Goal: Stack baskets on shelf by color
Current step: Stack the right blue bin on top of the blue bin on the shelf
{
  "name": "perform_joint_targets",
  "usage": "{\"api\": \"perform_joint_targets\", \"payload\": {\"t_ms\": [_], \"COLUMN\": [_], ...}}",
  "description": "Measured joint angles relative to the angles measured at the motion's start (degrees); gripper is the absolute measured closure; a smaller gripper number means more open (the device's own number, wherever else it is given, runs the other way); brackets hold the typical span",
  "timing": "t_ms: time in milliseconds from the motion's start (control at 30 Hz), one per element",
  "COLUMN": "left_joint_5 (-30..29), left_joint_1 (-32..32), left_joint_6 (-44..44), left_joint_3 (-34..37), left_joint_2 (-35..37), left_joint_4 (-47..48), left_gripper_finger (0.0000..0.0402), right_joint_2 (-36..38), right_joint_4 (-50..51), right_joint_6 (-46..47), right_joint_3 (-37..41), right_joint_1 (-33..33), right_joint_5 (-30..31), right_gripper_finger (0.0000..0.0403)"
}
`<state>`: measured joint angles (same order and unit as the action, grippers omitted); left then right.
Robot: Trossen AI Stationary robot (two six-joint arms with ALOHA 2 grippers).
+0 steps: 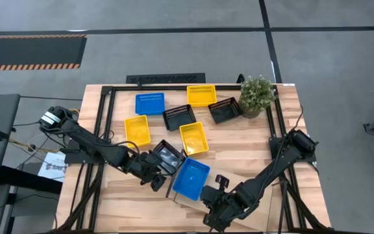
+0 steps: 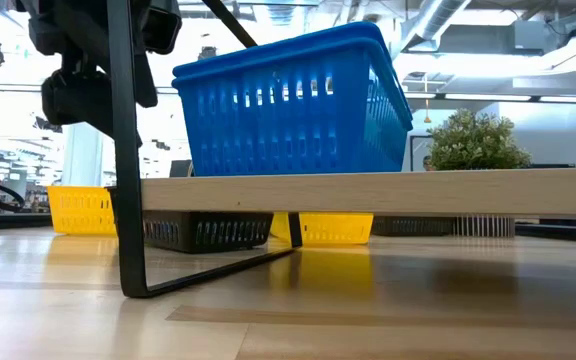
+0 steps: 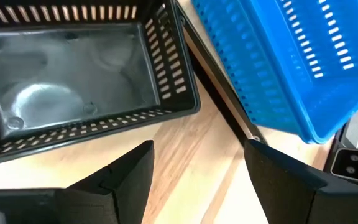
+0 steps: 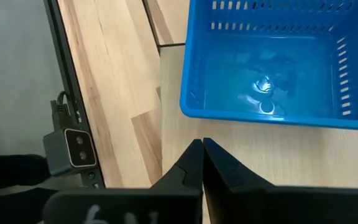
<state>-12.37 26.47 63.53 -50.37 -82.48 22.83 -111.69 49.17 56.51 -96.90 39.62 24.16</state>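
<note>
Looking down in high view: blue basket (image 1: 191, 179) sits on shelf (image 1: 176, 195) at table's near edge. Low view: same basket on board. Left wrist: left gripper (image 3: 194, 171) part open, empty, by black basket (image 3: 73, 87). Right wrist: right gripper (image 4: 202, 152) pinched closed, empty, just short of the blue basket.

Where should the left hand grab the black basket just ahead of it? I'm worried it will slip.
Take the black basket by its near long rim, coming from above: it sits upright with its mouth open, so one finger can go inside and one outside the slotted wall. The left hand is open, just short of that wall.
</note>
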Motion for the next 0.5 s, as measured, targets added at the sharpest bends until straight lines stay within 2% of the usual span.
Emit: {"api": "perform_joint_targets", "payload": {"t_ms": [267,500], "left_joint_5": [2.92,2.46], "left_joint_1": [-0.60,-0.75], "left_joint_6": [-0.02,-0.02], "left_joint_3": [0.00,-0.06], "left_joint_2": [0.04,1.20], "left_joint_4": [0.18,-0.05], "left_gripper_finger": [0.0164,0.0164], "right_joint_2": [2.31,7.02], "right_joint_4": [0.58,2.65], "right_joint_6": [-3.93,-8.45], "right_joint_3": [0.00,0.00], "right_joint_1": [-0.89,-1.51], "right_joint_5": [1.10,2.12], "right_gripper_finger": [0.0385,0.0380]}}
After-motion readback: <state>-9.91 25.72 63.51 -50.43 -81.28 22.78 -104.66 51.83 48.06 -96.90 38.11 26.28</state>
